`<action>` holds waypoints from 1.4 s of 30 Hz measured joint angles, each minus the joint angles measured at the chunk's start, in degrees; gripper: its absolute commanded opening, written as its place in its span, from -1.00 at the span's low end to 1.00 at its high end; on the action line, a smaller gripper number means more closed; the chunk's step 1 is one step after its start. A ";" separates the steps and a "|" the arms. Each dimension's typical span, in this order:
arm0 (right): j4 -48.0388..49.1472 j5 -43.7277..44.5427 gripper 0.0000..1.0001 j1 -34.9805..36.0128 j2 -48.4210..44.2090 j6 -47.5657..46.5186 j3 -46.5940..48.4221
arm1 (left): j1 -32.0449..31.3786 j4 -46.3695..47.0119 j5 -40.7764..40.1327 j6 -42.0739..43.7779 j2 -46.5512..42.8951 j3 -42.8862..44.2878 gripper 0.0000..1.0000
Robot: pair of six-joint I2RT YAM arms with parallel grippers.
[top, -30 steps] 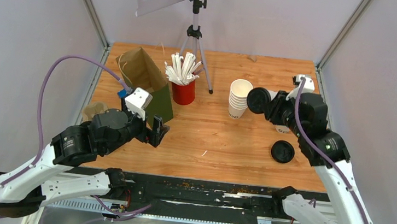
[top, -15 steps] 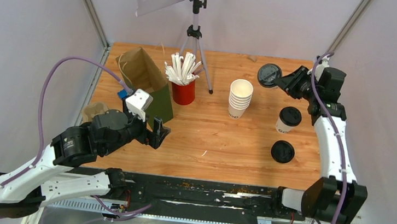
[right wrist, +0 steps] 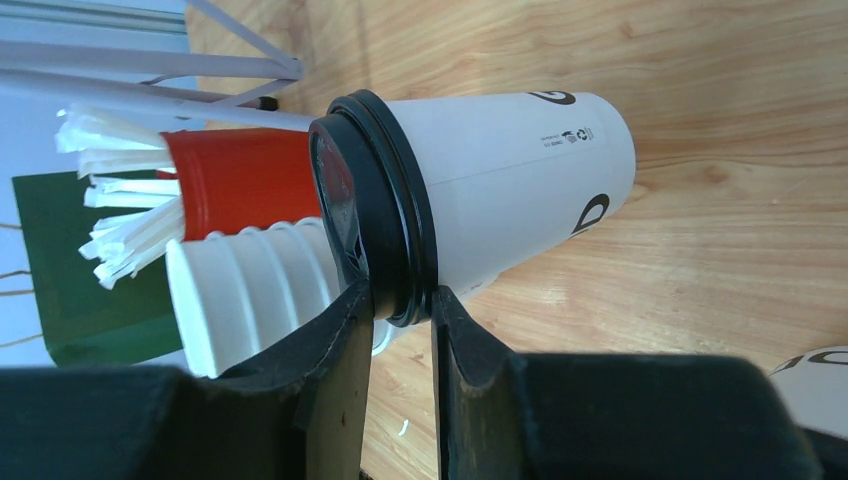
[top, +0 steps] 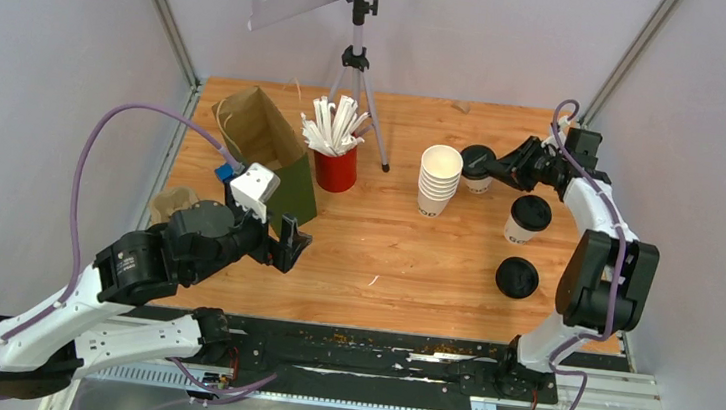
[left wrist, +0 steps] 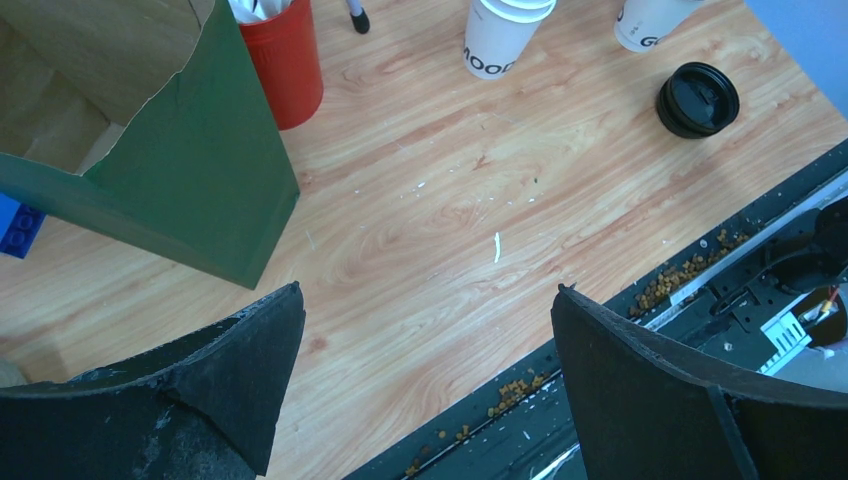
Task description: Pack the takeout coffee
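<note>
Beside the stack of nested cups (top: 439, 180), at the far right of the table (top: 394, 253), the takeout coffee (top: 479, 171) hung slightly tilted just above the surface, its black lid (right wrist: 372, 200) pinched at the rim by the right gripper (right wrist: 400, 300). The left gripper (left wrist: 428, 300) hung spread wide and empty near the green bag (left wrist: 190, 170).

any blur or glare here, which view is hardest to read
Top external: evenly lit, sharp, faint shadows. Left wrist: table crisp, the open left pincer looms dark. Right wrist: scene turned sideways, glossy sheen on the black lid pinched by the right pincer; hardest.
</note>
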 measured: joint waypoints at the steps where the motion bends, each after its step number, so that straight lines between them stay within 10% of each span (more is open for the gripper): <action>1: -0.55 -0.11 -0.53 -0.11 1.38 -0.26 0.57 | 0.00 -0.02 -0.02 0.02 0.04 0.00 1.00; 42: -22.58 4.26 0.32 -2.21 4.85 -8.52 14.60 | 0.02 -7.93 -13.31 1.16 8.59 13.75 1.00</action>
